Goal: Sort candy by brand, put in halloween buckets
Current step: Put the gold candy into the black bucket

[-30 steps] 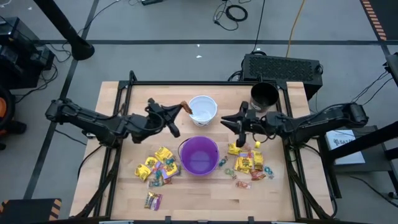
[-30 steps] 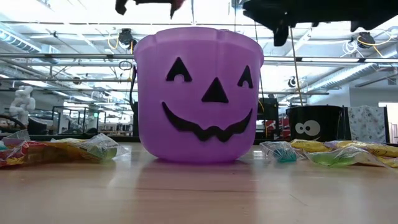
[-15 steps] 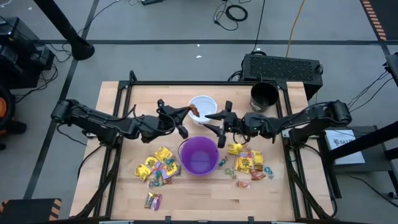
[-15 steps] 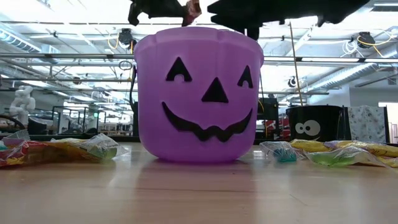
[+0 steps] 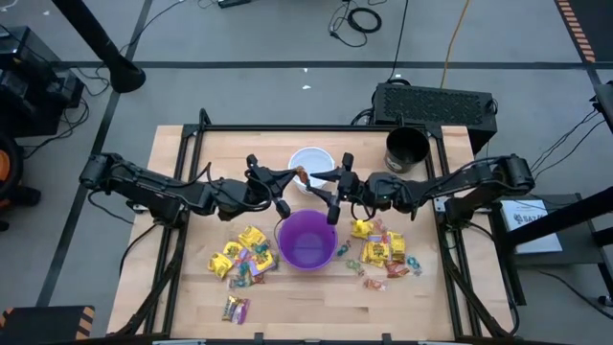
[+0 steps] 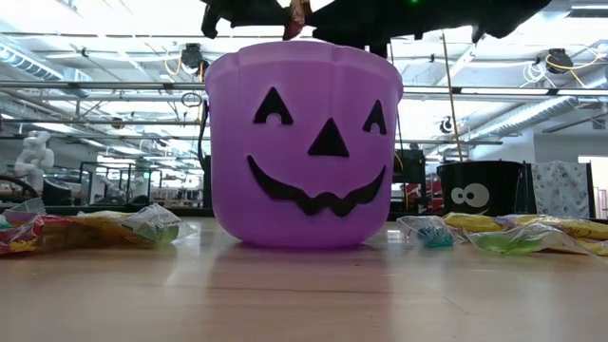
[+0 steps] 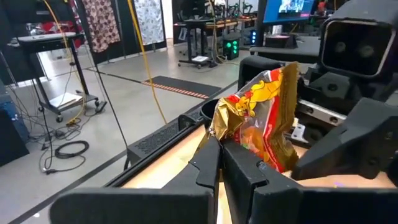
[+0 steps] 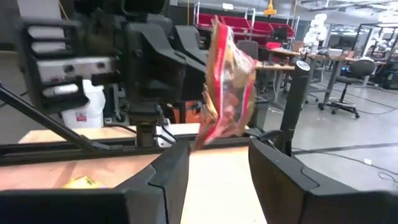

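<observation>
My left gripper (image 5: 293,179) is shut on an orange-red and gold candy packet (image 5: 301,175), held in the air over the white bucket (image 5: 312,159). The same packet shows in the left wrist view (image 7: 264,115), the right wrist view (image 8: 227,87) and at the top of the low view (image 6: 298,13). My right gripper (image 5: 326,194) faces it, open. Its fingers (image 8: 166,177) stand on either side of the packet without touching it. The black bucket (image 5: 407,147) stands at the far right. Loose candy (image 5: 244,257) lies on the table. My left gripper pinches the packet by one crimped end (image 7: 244,142) between its two fingers (image 7: 210,163). The fingers come in level from the table's left. The packet is lifted clear of the table and sticks out past the fingertips toward my right gripper.
A second heap of candy (image 5: 385,247) lies right of the purple bucket, and a few pieces (image 5: 235,309) lie near the table's near edge. A black box with a ridged top (image 5: 436,101) sits beyond the far edge. The purple bucket (image 6: 304,142) fills the low view.
My left gripper has carried the packet toward the table's right, from left of the white bucket to over it. My right gripper has moved toward the table's left, staying open, and its fingers now flank the packet.
</observation>
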